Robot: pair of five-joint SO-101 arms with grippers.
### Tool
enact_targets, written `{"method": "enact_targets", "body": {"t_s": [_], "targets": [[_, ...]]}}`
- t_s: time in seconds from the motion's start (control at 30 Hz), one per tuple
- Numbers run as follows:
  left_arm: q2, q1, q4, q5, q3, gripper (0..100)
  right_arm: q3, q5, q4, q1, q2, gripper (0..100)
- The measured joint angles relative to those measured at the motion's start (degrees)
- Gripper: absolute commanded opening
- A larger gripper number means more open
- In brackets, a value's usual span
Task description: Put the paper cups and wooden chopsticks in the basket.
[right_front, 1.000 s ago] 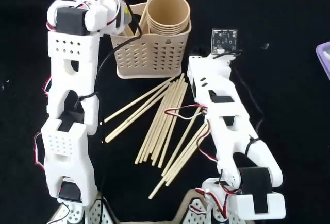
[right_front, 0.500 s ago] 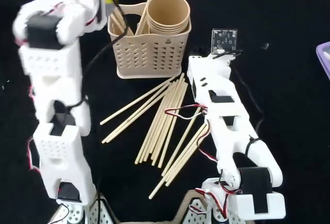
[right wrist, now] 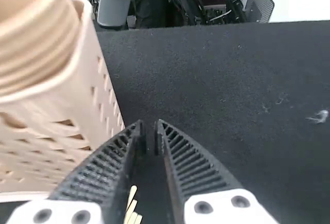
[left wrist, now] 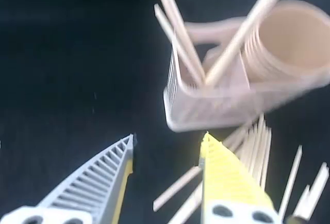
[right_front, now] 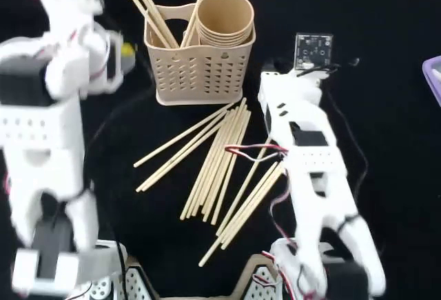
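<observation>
High view: the beige perforated plastic basket (right_front: 200,79) stands near the far edge of the black tabletop (right_front: 393,141), roughly midway along it. A nested stack of tan paper cups (right_front: 224,14) sits upright in the basket's right half. A few pale wooden chopsticks (right_front: 153,14) stand slanted in its left half, their ends well above the rim. Many more loose chopsticks (right_front: 217,162) lie flat on the tabletop just in front of the basket. They fan out diagonally toward the near edge, between the two arms.

The white left arm (right_front: 41,121) rises along the left edge, with its wrist to the left of the basket. In the left wrist view the left gripper (left wrist: 166,154) hangs above bare tabletop with its grey and yellow fingers spread wide and nothing between them. Beyond it are the basket (left wrist: 206,110), the chopsticks (left wrist: 180,38) in it and the paper cups (left wrist: 289,44).

The white right arm (right_front: 303,148) stretches from the near edge to a spot just right of the basket. In the right wrist view the right gripper (right wrist: 148,131) has its black fingers drawn almost together, a thin slit between them, gripping nothing. It is just beside the basket (right wrist: 56,147) wall, below the paper cups (right wrist: 31,33).
</observation>
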Motion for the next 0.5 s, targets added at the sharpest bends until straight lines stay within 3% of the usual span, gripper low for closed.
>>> {"method": "enact_targets", "body": {"t_s": [0.17,0.27,0.37,0.5], "targets": [[-15.6,-0.6,-9.7,-5.6,30.9,21,0.0,2.1,12.7,0.0,-13.8,5.7],[-23.3,-1.8,-20.6,-5.9,52.9,21,0.0,8.0,20.8,0.0,-20.6,7.0],[-29.4,-1.7,-32.5,-6.2,72.8,21,0.0,11.8,28.1,0.0,-24.1,16.5],[-31.0,-1.3,-45.7,-10.5,90.4,21,0.1,12.6,37.2,0.1,-24.5,17.7]]}}
